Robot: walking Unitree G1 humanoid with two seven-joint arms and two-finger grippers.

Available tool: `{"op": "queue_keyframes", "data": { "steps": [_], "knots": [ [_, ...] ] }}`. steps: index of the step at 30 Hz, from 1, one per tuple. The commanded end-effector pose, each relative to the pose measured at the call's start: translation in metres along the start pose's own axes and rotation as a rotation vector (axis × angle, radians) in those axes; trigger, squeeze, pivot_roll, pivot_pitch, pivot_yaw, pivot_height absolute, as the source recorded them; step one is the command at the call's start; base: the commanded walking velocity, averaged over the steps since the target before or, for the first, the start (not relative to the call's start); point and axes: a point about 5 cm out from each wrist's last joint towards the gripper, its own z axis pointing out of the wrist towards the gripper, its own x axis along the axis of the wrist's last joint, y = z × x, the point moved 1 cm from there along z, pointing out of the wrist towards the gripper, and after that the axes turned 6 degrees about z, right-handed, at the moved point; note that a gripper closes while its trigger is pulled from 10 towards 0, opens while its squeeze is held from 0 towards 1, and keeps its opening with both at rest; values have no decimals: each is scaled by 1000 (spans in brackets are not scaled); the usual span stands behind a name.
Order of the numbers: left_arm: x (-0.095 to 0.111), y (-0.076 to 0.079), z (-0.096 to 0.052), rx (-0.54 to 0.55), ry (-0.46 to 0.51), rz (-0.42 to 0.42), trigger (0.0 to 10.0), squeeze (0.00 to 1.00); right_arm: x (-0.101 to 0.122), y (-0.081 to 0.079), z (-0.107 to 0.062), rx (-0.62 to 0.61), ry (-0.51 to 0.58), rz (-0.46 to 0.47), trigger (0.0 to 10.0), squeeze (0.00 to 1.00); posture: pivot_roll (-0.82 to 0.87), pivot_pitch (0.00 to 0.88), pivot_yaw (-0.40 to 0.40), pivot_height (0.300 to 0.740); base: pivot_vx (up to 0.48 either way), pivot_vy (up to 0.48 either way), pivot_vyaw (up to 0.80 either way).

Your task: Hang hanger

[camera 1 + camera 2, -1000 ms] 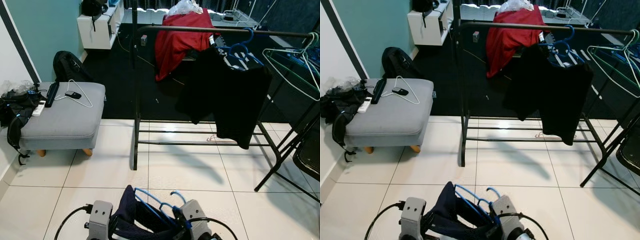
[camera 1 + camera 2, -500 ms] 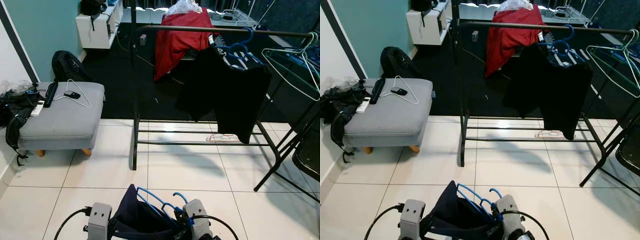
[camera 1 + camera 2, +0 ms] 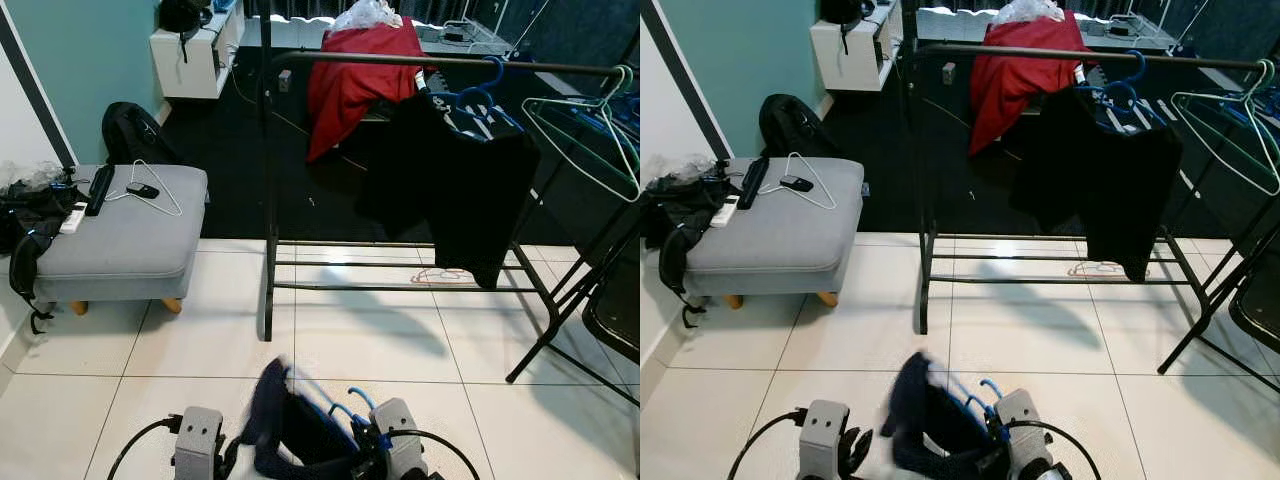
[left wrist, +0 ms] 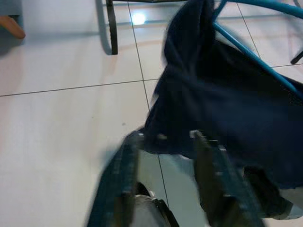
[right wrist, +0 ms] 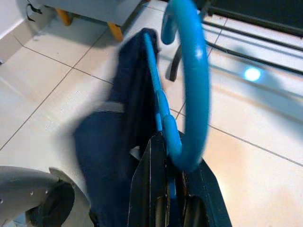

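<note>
I am standing on the white tile floor (image 3: 370, 340), facing the black clothes rack (image 3: 420, 62) on the far side, with a grey ottoman (image 3: 120, 235) on the left. I judge I am carrying, not yet hanging. Near me, the right gripper (image 5: 163, 189) is clamping the blue hanger (image 5: 189, 90) with its dark garment (image 4: 227, 109); the left gripper (image 4: 163, 184) is spread open beside the cloth. Next I need to lift the hook to the rail.

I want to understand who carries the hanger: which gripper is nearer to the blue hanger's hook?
Right. The right gripper is shut on the blue hanger just below its hook. The left gripper is off to the side, its fingers at the edge of the dark garment.
</note>
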Motion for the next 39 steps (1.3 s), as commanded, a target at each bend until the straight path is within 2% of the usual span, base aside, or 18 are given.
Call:
{"op": "queue_keyframes", "data": {
  "steps": [1,2,7,11,12,13,16,17,18,19,21,22,27,29,30,31,36,39],
  "knots": [
    [-2,1,-2,12,-6,-9,10000,851,-8,-4,-3,-8,-29,38,10000,0,-29,108,-42,740,0,0,0],
    [-1,0,-2,20,-3,-8,10000,0,-8,-4,-3,-7,-28,39,10000,0,-26,109,-43,740,0,0,0],
    [-1,-2,-2,31,-4,1,10000,0,-7,-4,-2,-5,-26,40,10000,0,-25,109,-43,740,0,0,0],
    [-5,-6,-3,64,-44,51,10000,0,-8,-4,-1,-8,-36,45,10000,0,-22,107,-42,740,0,0,0],
    [-11,-8,-3,76,-88,61,10000,0,-12,-2,-1,-30,-76,63,10000,0,-23,100,-39,740,0,0,0],
    [-11,-8,-3,76,-88,61,10000,0,-12,-2,-1,-30,-76,63,10000,0,-23,100,-39,740,0,0,0],
    [-24,-7,-4,51,-202,67,10000,0,-31,4,-3,-118,-241,118,10000,0,-23,92,-35,740,0,0,0],
    [-24,-7,-4,51,-202,67,10000,0,-31,4,-3,-118,-241,118,10000,0,-23,92,-35,740,0,0,0],
    [-33,-5,-5,33,-284,69,10000,0,-37,5,-4,-138,-298,143,10000,0,-20,84,-38,740,0,0,0],
    [-33,-5,-5,33,-284,69,10000,0,-37,5,-4,-138,-298,143,10000,0,-20,84,-38,740,0,0,0],
    [-51,0,-11,0,-429,83,10000,0,-48,2,-6,-152,-422,144,10000,0,-25,79,-36,740,0,0,0],
    [-56,1,-14,-3,-464,87,10000,0,-50,0,-6,-143,-446,140,10000,0,-25,78,-35,740,0,0,0],
    [-60,5,-16,-5,-494,96,10000,0,-53,-1,-7,-125,-477,104,10000,0,-22,76,-32,740,0,0,0],
    [-61,26,-13,-27,-519,112,10000,0,-56,-2,-9,-87,-522,49,10000,0,-17,67,-35,740,0,0,0],
    [-61,26,-13,-27,-519,112,10000,0,-56,-2,-9,-87,-522,49,10000,0,-17,67,-35,740,0,0,0],
    [-59,36,-10,-31,-511,118,10000,0,-59,-1,-11,-80,-541,36,10000,0,-14,64,-38,740,0,0,0],
    [-54,53,-4,-3,-507,91,10000,0,-69,6,-22,-111,-630,25,10000,0,-16,63,-43,740,0,0,0],
    [-52,57,-3,12,-507,83,10000,0,-73,7,-26,-126,-653,30,10000,0,-15,68,-45,740,0,0,0]
  ]
}}
